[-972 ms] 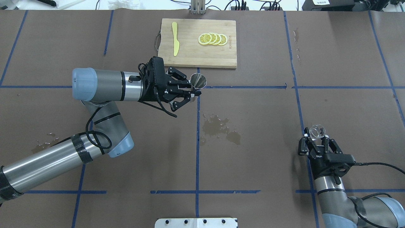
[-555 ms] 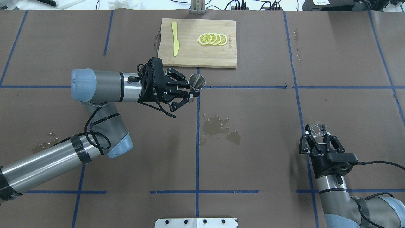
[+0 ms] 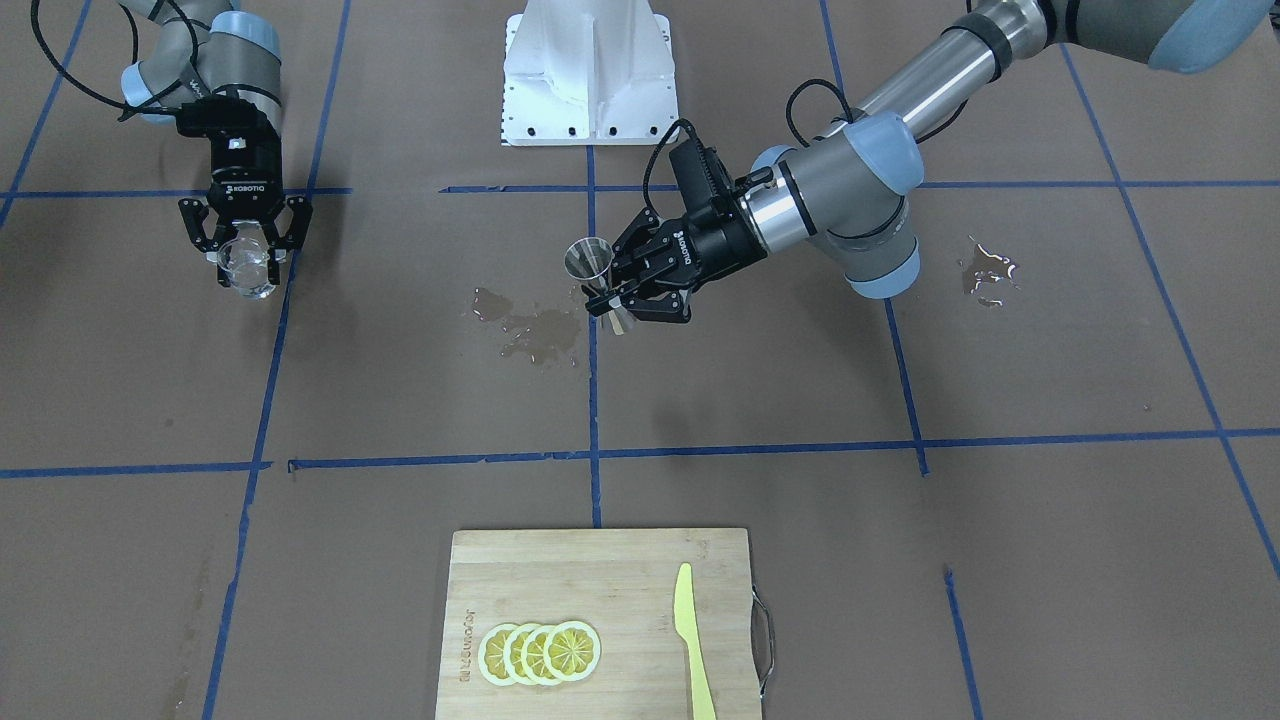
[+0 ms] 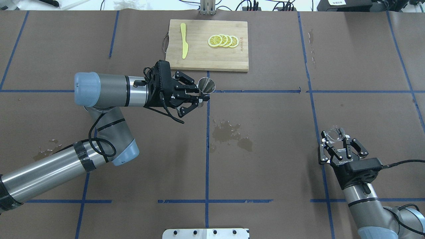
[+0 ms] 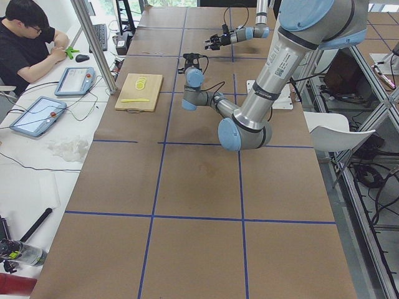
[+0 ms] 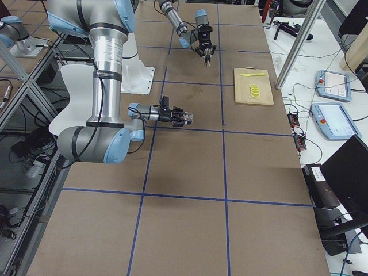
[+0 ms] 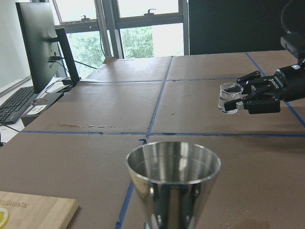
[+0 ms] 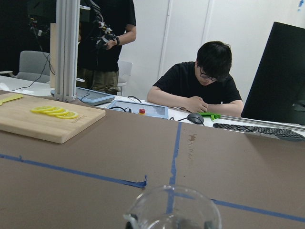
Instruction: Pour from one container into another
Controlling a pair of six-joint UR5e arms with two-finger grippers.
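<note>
My left gripper is shut on the narrow waist of the steel jigger, which stands upright above the table near its middle, just in front of the cutting board. The front-facing view shows this gripper and the jigger off the surface. The left wrist view has the jigger's open cup close up. At the right, my right gripper is shut on the clear glass beaker, held upright above the table. The beaker shows in the front-facing view, and its rim in the right wrist view.
A bamboo cutting board at the back carries lemon slices and a yellow knife. A wet stain marks the paper between the arms, and another lies at the left. People sit and stand past the table's far edge.
My right arm has risen and its wrist has turned, carrying the beaker slightly higher. The left gripper with the jigger stayed in place.
</note>
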